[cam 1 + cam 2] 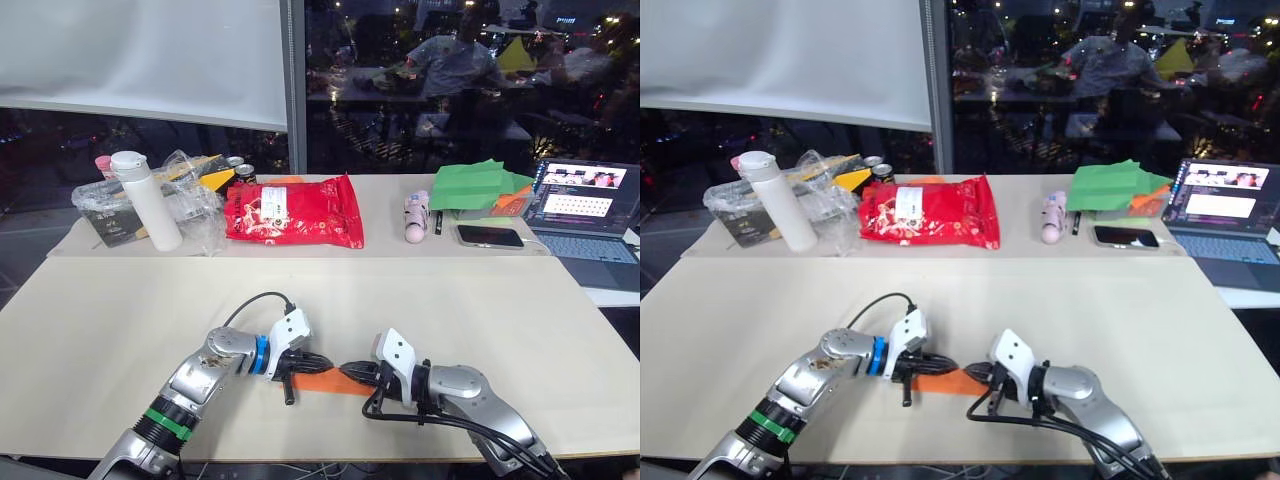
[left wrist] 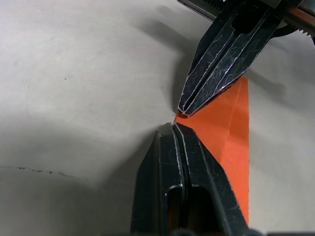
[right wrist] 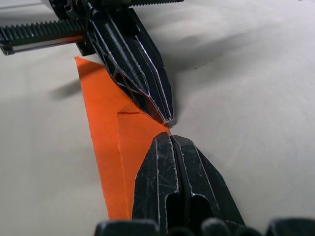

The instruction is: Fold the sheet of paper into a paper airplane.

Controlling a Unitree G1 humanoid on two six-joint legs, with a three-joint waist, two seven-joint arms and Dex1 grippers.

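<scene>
So the big cream table (image 1: 120, 320) is mostly bare up front, and all the action sits at its near edge. The left gripper (image 1: 318, 362) and the right gripper (image 1: 352, 371) come in from opposite sides and meet nearly tip to tip over the paper airplane (image 1: 322, 381), which lies flat on the tabletop as a narrow orange folded strip between them. Both pincers have their fingers pressed together, and in the wrist views each closed tip sits on the orange paper's edge. My read is they're pinning or pinching it down to set a crease, though whether either one has paper between its fingers or is only pressing on top, I can't quite tell from these angles. A fold line runs along the strip, so the folding looks well along.

Everything else is parked on the far table, well apart from the work:
- an open laptop (image 1: 585, 215) at the right
- a red snack bag (image 1: 293, 211) in the middle
- a clear plastic bag of bits (image 1: 150, 200) at the left, with a white bottle (image 1: 148, 200) standing upright in front of it
- a stack of green folded paper (image 1: 475, 186)
- a phone (image 1: 489, 236) lying flat
- a small pink thing (image 1: 416, 216), maybe a toy

Nothing blocks the grippers; the only crowding is each other's tips and the left arm's black cable (image 1: 255, 302).
</scene>
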